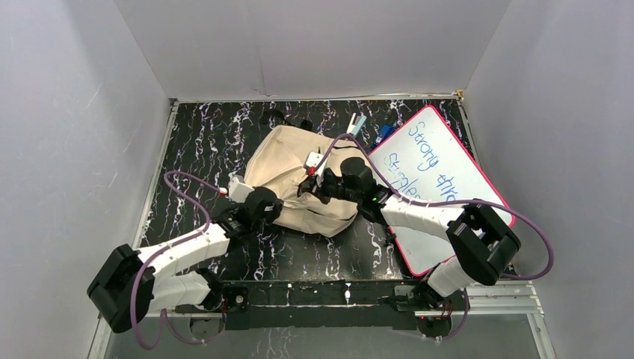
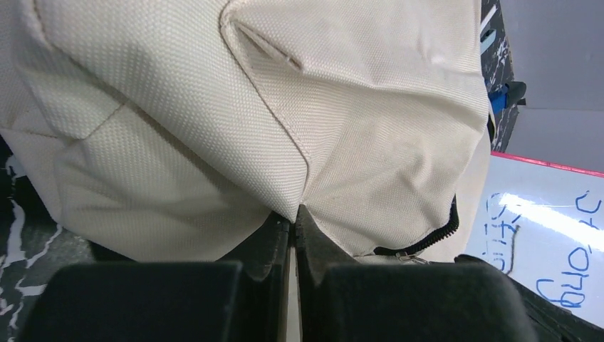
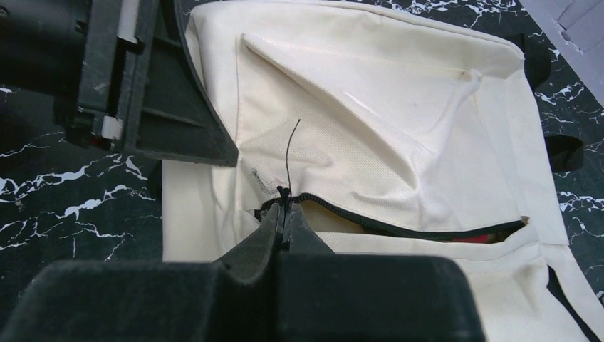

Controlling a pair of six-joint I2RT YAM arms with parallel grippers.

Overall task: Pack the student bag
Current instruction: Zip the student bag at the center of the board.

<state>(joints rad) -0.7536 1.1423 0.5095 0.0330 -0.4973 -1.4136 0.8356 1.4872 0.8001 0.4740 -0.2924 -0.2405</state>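
The student bag (image 1: 299,179) lay flat at the middle of the counter (image 1: 202,149), its cream cloth rumpled and its far corner just beside the pink-framed whiteboard (image 1: 441,179). The zipper (image 3: 399,226) ran across the near face and gaped a little, with something red (image 3: 477,237) showing inside toward its far end.

The right fingers (image 3: 283,214) were pressed fully together at the near end of that zipper, apparently pinching the zipper pull (image 3: 285,194) where a thin black cord stood up from it. The left fingers (image 2: 295,222) were also closed tight, with a fold of the bag's cloth nipped between their tips near a seam.

From where I stood, I could not tell whether the zipper was meant to run open or shut.

The weak spot looked to be the right-hand hold. The pull was small and the grip was at the very tips, so a tug off the line of the teeth could let it slip out or jam the slider. The left pinch held only a thin ridge of fabric. If that slid free, the whole bag would likely drag along the counter with the right arm instead of the zipper travelling. Loose cloth bunched near the teeth might also catch in the slider. The two arms were close together over the bag, and a wide pull could bring them into contact or push the bag onto the whiteboard.
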